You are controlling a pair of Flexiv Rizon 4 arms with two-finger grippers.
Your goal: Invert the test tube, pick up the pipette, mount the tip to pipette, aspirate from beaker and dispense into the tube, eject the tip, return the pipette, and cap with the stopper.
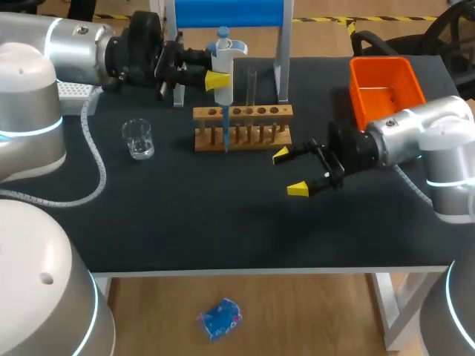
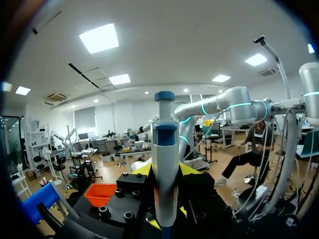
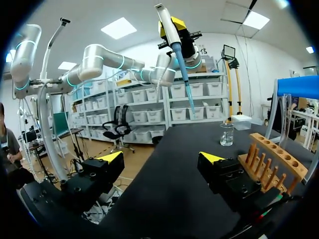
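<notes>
**Pipette tipped and in hand; dispensing and capping remain**

The left tool (image 1: 217,80) is clamped on the pipette (image 1: 223,70), whose blue tip (image 1: 225,137) is mounted and hangs by the wooden rack (image 1: 243,113). The test tube (image 1: 252,87) stands in the rack, with the beaker (image 1: 139,139) at the rack's 9 o'clock. I cannot tell whether liquid has been drawn. The right tool (image 1: 289,172), at 4 o'clock, gapes wide and empty. Dispensing, ejecting, returning and capping probably remain.

One pipette (image 1: 223,70), one beaker (image 1: 139,139), one rack (image 1: 199,113)
</notes>
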